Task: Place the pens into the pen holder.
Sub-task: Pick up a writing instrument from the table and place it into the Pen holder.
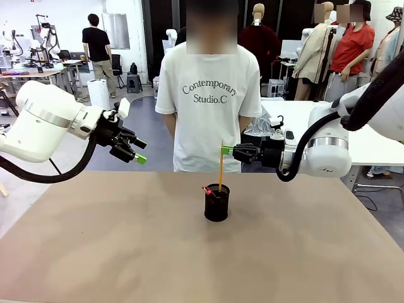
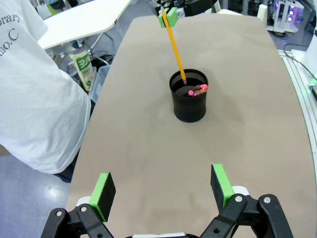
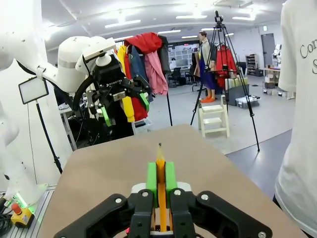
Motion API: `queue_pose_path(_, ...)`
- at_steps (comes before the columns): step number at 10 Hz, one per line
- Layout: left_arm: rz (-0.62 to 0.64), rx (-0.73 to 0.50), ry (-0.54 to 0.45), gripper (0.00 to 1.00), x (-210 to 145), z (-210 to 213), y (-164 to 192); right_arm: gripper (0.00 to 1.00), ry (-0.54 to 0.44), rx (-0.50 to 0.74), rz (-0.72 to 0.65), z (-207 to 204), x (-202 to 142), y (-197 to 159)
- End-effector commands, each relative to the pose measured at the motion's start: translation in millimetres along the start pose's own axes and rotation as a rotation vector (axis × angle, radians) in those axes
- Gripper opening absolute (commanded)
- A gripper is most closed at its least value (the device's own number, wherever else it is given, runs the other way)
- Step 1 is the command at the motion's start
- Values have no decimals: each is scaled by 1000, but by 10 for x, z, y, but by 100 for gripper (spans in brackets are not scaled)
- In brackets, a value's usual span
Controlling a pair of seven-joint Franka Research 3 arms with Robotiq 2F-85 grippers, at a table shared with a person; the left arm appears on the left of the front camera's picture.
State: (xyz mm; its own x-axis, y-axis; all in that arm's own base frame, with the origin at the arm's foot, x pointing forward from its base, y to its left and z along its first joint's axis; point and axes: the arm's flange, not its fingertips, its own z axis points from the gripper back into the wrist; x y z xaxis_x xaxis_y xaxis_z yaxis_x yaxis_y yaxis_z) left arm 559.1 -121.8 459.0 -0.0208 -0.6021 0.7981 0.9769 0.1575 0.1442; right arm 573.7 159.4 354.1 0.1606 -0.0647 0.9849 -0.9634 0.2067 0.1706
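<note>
Pen holder [image 1: 216,205], 2 pens inside, orange-yellow pencil [image 1: 220,165] entering

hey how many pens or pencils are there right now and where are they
3: the orange-yellow pencil is pinched in the right gripper, tip in the pen holder; two red-ended ones lie inside the cup.

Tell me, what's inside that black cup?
Inside the cup lie two red-tipped ends of sticks. The orange pencil, pinched in the right claw, dips its lower tip in. The mesh wall hides everything below the rim.
</note>
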Motion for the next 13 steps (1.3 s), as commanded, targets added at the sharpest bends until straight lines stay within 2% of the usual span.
queue_pose_path(1,-1,1,4,100,-3,12,1,29,42,3,8,-44,57,-50)
queue_pose_path(3,-1,1,4,100,-3,12,1,67,44,-1,11,-20,88,-53)
queue_pose_path(4,-1,1,4,100,-3,12,1,86,77,-6,16,2,123,-59)
queue_pose_path(5,-1,1,4,100,-3,12,1,100,95,-12,19,30,175,-56)
queue_pose_path(9,-1,1,4,100,-3,12,1,100,192,29,23,124,291,-28)
queue_pose_path(13,-1,1,4,100,-3,12,1,100,242,44,23,172,351,12)
